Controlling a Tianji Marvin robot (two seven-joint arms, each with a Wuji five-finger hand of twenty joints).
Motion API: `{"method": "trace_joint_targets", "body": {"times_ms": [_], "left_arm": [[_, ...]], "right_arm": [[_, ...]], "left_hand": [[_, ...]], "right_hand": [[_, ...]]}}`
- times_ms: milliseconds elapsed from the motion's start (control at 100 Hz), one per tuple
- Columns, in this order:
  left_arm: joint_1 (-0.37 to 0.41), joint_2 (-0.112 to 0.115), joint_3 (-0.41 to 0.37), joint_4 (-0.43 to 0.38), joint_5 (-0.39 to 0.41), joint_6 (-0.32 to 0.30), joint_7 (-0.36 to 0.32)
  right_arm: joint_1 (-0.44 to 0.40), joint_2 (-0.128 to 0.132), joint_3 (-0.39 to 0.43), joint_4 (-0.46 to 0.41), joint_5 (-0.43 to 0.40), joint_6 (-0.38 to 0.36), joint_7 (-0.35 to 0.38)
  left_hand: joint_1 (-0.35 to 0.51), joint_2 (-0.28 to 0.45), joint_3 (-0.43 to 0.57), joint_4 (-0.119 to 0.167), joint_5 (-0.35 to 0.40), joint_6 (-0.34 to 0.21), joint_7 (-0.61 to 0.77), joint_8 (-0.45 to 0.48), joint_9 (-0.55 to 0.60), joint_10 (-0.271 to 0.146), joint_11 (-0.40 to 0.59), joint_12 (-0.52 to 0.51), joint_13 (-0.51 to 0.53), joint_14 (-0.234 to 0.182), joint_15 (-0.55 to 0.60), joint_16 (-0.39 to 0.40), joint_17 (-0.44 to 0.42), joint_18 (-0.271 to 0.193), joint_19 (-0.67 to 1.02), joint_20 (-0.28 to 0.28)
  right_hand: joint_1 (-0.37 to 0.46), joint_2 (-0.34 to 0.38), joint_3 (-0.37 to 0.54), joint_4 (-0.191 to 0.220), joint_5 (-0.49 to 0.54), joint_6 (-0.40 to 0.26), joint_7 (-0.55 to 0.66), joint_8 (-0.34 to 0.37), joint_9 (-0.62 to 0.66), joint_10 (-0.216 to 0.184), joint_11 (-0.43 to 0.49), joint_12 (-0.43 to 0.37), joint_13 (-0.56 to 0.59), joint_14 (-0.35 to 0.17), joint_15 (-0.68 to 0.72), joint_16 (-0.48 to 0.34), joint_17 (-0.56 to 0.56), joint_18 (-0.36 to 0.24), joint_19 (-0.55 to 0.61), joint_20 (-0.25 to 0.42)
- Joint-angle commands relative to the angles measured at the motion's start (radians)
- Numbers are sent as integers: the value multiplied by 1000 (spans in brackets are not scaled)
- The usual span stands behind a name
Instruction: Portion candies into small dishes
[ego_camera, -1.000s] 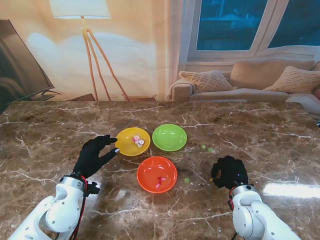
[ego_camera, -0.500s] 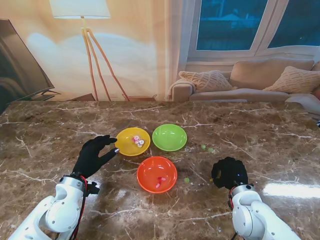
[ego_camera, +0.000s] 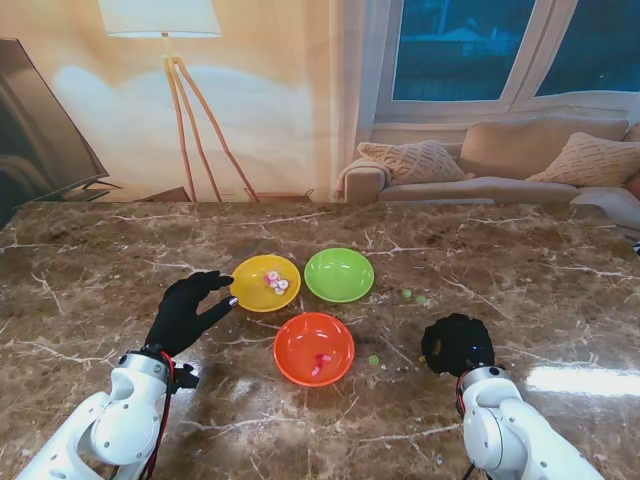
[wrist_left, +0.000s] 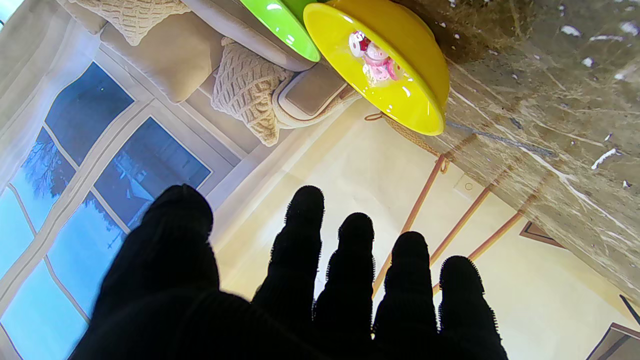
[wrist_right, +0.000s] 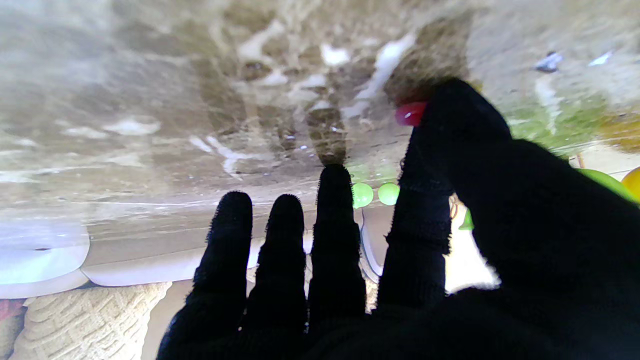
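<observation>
While our right hand (ego_camera: 458, 344) pinches a red candy (wrist_right: 410, 113) right of the orange dish (ego_camera: 314, 348), our left hand (ego_camera: 188, 310) hovers released, left of it.

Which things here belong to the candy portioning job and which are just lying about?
Job:
- round yellow plastic dish
- round green plastic dish
- round orange plastic dish
- small loose green candies
- small red candy

Lying about:
- white-shaded floor lamp
- beige sofa
</observation>
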Motion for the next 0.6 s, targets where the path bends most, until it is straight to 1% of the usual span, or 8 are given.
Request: {"method": "trace_joint_targets", "body": {"times_ms": [0,60,200,260,350,400,520,590], "left_arm": [[6,-2,0,4,-1,2,1],[6,-2,0,4,-1,2,0],[4,-2,0,6,-3,-1,-1],[3,-1,1,7,-4,-2,-2],[3,-1,1,7,-4,-2,-3],[4,-1,1,7,-3,-3,-2],[4,-2,0,7,-2,-4,2],[5,-2,0,7,-2,-2,2]], "right_arm": [[-25,0,-7,51,4,5,34],[-25,0,-6,54,2,2,33],[-26,0,-3,58,0,11,31],[-26,1,-3,58,-5,12,32],[-25,1,-4,61,-2,13,32],[-24,0,-7,62,3,15,32],[-15,-1,-17,73,9,25,31],[-10,0,-22,83,5,23,29]], "left_hand": [[-7,47,-19,8,8,-12,6,16,9,22,2,9,-1,-6,-10,14,-12,-29,-34,9],[-7,48,-18,8,7,-12,5,16,9,20,2,11,0,-7,-11,15,-12,-29,-35,9],[-6,47,-19,8,8,-13,6,17,10,20,2,14,0,-6,-11,16,-12,-30,-38,10],[-5,47,-18,7,8,-12,6,17,11,21,2,15,-2,-6,-11,16,-12,-30,-39,10],[-6,48,-19,6,10,-11,7,18,17,20,6,19,0,-4,-11,16,-12,-31,-41,10],[-6,50,-19,6,8,-13,7,18,15,19,7,21,-1,-6,-11,17,-12,-32,-43,10],[-7,52,-20,5,7,-12,7,18,15,21,7,25,-1,-5,-11,17,-12,-31,-45,10],[-7,55,-21,4,9,-12,8,19,15,18,6,27,-1,-7,-11,18,-13,-31,-47,10]], "right_hand": [[80,96,28,49,33,93,-1,-188,42,-27,22,14,21,-53,10,16,-3,-29,25,22],[55,58,41,47,-10,116,-24,-254,41,-20,17,14,20,-46,7,16,-5,-28,22,19],[54,11,58,49,-56,114,-38,-260,37,-11,11,15,20,-37,2,15,-5,-22,19,17],[69,13,71,53,-29,110,-23,-253,46,-12,14,16,26,-38,3,16,2,-21,21,17],[111,64,68,48,56,80,39,-245,64,-20,15,22,36,-45,5,20,12,-24,32,22],[116,88,55,49,67,50,72,-195,64,-20,18,26,36,-49,8,21,15,-29,38,24],[131,147,40,51,80,3,30,77,42,-17,41,45,19,-55,23,23,9,-42,50,25],[128,177,43,50,85,-3,-7,178,31,-20,53,52,11,-59,28,23,8,-45,54,25]]}}
